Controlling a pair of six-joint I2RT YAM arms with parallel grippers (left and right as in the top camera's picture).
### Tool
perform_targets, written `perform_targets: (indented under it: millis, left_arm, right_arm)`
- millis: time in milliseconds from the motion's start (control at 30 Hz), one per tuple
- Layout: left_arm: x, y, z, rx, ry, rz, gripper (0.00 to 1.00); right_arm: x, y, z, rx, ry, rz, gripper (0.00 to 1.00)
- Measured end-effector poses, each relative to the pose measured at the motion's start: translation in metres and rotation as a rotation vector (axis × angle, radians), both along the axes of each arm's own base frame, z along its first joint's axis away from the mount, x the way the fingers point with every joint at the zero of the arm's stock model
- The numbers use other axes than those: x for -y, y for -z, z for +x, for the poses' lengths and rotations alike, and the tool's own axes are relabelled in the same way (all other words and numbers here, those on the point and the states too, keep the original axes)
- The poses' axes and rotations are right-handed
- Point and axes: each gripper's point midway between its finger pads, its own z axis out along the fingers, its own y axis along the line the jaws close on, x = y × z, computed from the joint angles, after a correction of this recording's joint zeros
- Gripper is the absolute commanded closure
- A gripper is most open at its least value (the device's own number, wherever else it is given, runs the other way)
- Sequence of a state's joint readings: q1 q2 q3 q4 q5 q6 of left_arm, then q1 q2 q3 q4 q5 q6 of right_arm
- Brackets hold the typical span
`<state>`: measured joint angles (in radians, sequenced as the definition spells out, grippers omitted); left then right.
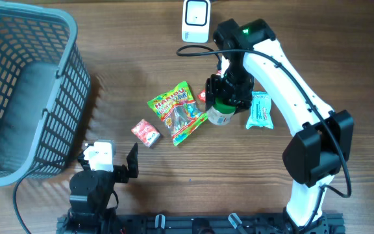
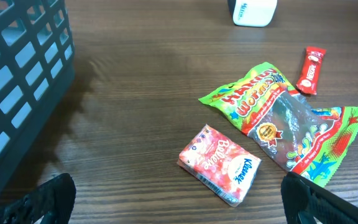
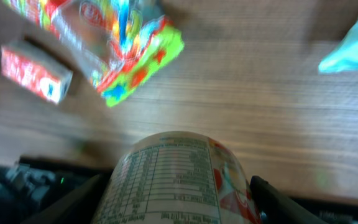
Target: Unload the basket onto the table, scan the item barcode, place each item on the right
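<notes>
Right gripper [image 3: 176, 199]: jaws grasp a container [image 3: 166, 168], which you see blurred and cut off at the bottom edge. Left gripper [image 2: 182, 199]: jaws released, only tips visible.

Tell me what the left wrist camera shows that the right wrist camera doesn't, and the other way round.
Left wrist only: the basket, the white scanner, the red candy bar, and the open left gripper, holding nothing. Right wrist only: the bottle, its printed label facing the camera, gripped in the right gripper, and a teal packet at the top right edge. Both: the gummy bag, the tissue pack and the wooden table.
</notes>
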<state>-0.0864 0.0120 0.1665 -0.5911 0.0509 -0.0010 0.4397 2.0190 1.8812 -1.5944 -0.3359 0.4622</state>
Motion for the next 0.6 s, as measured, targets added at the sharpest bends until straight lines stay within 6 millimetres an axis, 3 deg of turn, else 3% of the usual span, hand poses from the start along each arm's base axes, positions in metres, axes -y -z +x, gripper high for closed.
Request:
perform_targets:
  millis: [233, 300, 367, 467, 600]
  left_arm:
    - [0.000, 0.000, 0.000, -0.001, 0.000, 0.000, 0.00]
    - [0.000, 0.000, 0.000, -0.001, 0.000, 0.000, 0.00]
    - [0.000, 0.000, 0.000, -0.001, 0.000, 0.000, 0.00]
    - [0.000, 0.000, 0.000, -0.001, 0.000, 0.000, 0.00]
    - [0.000, 0.000, 0.000, -0.001, 0.000, 0.000, 0.00]
  right_arm:
    - [-0.017, -0.009, -0.008, -0.041, -0.024, 0.116, 0.46]
    - [-0.020, -0.007, 0.000, -0.002, -0.029, 0.132, 0.50]
    - [-0.024, -0.003, 0.020, 0.089, -0.037, 0.139, 0.50]
    - [-0.029, 0.000, 0.071, 0.319, -0.038, 0.121, 0.49]
    - [-0.041, -0.018, 0.143, 0.640, -0.010, 0.136, 0.47]
